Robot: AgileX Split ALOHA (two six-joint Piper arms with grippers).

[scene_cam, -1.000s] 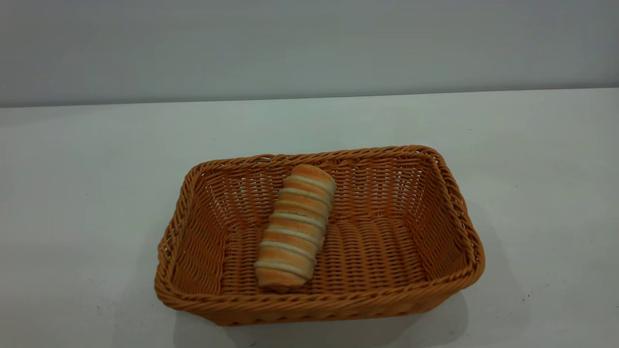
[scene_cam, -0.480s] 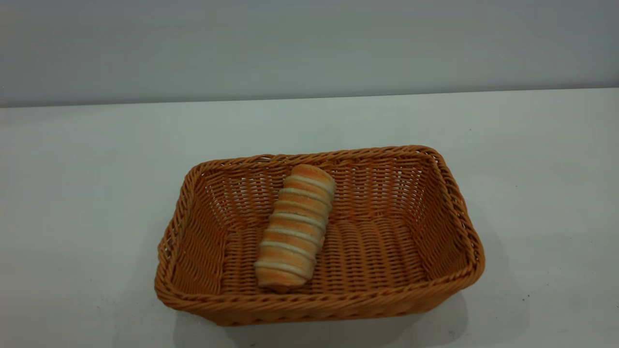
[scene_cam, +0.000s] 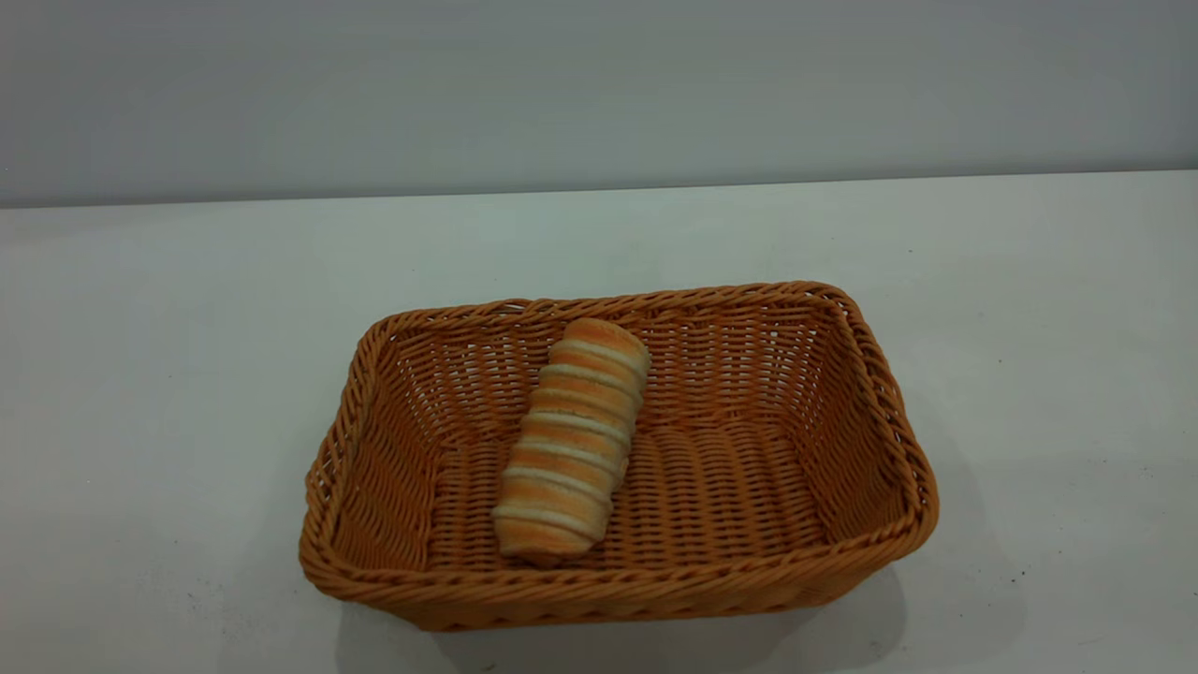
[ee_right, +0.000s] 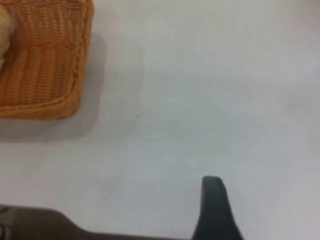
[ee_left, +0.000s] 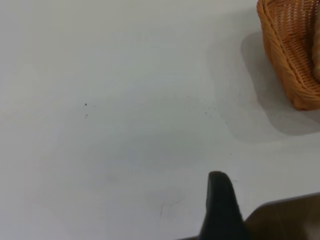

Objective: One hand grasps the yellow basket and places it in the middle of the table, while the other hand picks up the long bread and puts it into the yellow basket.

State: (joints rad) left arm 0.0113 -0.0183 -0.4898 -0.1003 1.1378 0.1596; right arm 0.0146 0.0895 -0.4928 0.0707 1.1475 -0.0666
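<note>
The yellow basket (scene_cam: 618,599) stands on the white table (scene_cam: 159,374) near its middle. The long bread (scene_cam: 571,440) lies inside it, on the left half of the basket floor, with one end leaning on the far wall. Neither gripper shows in the exterior view. In the left wrist view the left gripper (ee_left: 218,180) shows as a single black tip over bare table, well away from the basket's corner (ee_left: 290,60). In the right wrist view the right gripper (ee_right: 212,185) shows the same way, far from the basket (ee_right: 45,65). Both hold nothing.
A grey wall (scene_cam: 599,84) runs behind the table's far edge. Bare tabletop lies on all sides of the basket. A blurred brown shape (ee_left: 285,220) fills one corner of the left wrist view, and a dark one (ee_right: 40,225) a corner of the right wrist view.
</note>
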